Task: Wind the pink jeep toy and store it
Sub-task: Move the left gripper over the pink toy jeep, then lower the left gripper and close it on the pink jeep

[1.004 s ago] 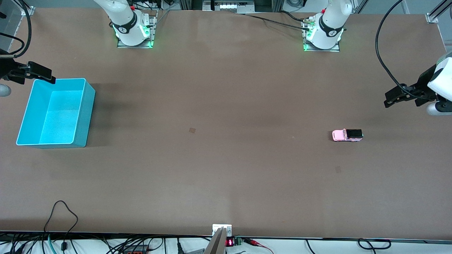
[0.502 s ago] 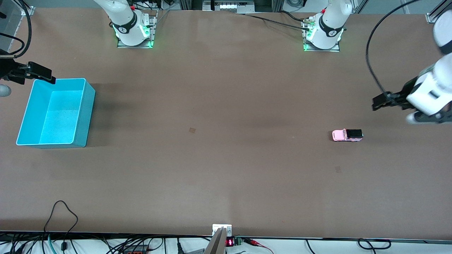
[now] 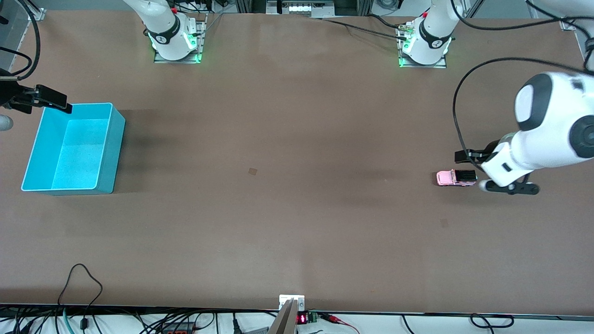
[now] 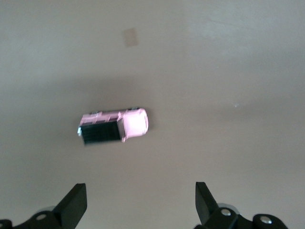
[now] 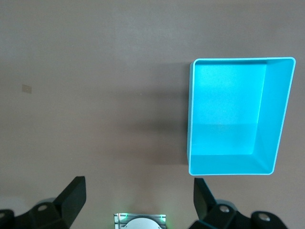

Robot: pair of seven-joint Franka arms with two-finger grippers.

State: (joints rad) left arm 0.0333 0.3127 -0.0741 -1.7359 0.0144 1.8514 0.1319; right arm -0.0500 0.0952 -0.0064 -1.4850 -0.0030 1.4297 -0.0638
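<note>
from the front camera, my left jaws (image 3: 473,169) hang over the surface (image 3: 297,208) at the left arm's end, just beside the pink jeep toy (image 3: 456,177); most of them hide under my own white wrist, with one dark finger showing above the jeep's black roof. the jeep stands on its wheels on the bare surface, well apart from the turquoise bin (image 3: 111,139) at the right arm's end. my right jaws (image 3: 51,99) wait over that bin's corner. in my left wrist view the jeep (image 4: 113,126) lies below me, ahead of my fingertips (image 4: 74,202), which stand wide apart and touch nothing. in my right wrist view my right jaws (image 5: 138,200) are spread just as wide, holding nothing, with the bin (image 5: 190,119) sitting open on the surface below.
</note>
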